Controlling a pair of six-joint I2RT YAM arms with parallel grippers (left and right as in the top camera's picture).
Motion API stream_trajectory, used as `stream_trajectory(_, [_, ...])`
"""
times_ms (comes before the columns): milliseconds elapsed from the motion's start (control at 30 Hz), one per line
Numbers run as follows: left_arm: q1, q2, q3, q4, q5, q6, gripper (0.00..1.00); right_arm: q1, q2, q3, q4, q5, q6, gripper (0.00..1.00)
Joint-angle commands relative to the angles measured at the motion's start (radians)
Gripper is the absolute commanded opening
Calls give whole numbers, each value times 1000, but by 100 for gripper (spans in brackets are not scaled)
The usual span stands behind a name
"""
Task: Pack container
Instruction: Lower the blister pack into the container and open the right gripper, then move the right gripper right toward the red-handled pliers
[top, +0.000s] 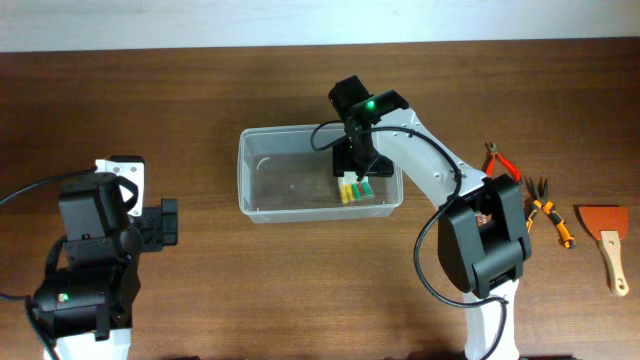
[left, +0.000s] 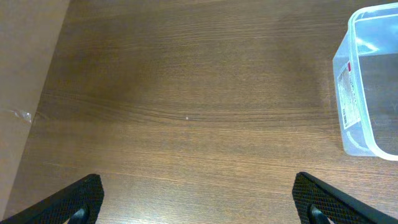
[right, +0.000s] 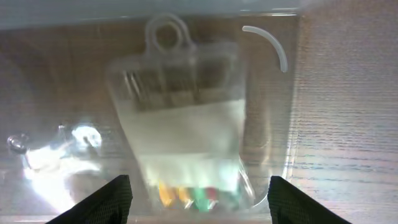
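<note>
The container (top: 290, 176) is seen near the middle of the desk (top: 200, 100), slightly closer to the far edge, with its long sides parallel to that edge. A paper label is carried on its short left wall.

Inside it, at the right end, a clear blister pack (top: 356, 190) is found, with a hang hole at one end and yellow, orange and green tips at the other. In the right wrist view the pack is blurred, so it cannot be told whether it rests flat on the container's floor.

The right gripper (top: 357, 172) is held over that end of the container, directly above the pack. Its fingers (right: 118, 199) are spread wide, with the pack seen in the gap between them. No grasp on the pack is shown.

Toward the right edge of the desk, three tools are laid well apart from the container: red-handled pliers (top: 500, 162) nearest, then orange-and-black pliers (top: 548, 212), then a scraper (top: 608, 240) with an orange blade and a wooden handle closest to the edge.

The left gripper (top: 168, 222) is kept near the left edge of the desk, well apart from the container and facing it. Its fingers (left: 81, 199) are released, spread wide over bare wood, and nothing is held between them.
</note>
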Motion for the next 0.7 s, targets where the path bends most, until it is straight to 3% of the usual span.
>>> stream_trajectory(0, [5, 2, 18, 2, -10, -12, 99, 1, -9, -6, 1, -2, 9, 71])
stream_trajectory(167, [5, 2, 18, 3, -10, -12, 99, -2, -10, 72, -31, -1, 7, 72])
stream_trajectory(367, [5, 2, 18, 2, -10, -12, 99, -58, -12, 401, -225, 24, -29, 79])
stream_trajectory(500, [5, 2, 18, 2, -10, -12, 99, -175, -13, 660, -405, 49, -84, 84])
stream_trajectory(667, [5, 2, 18, 2, -10, -12, 99, -340, -13, 800, -590, 60, -140, 90])
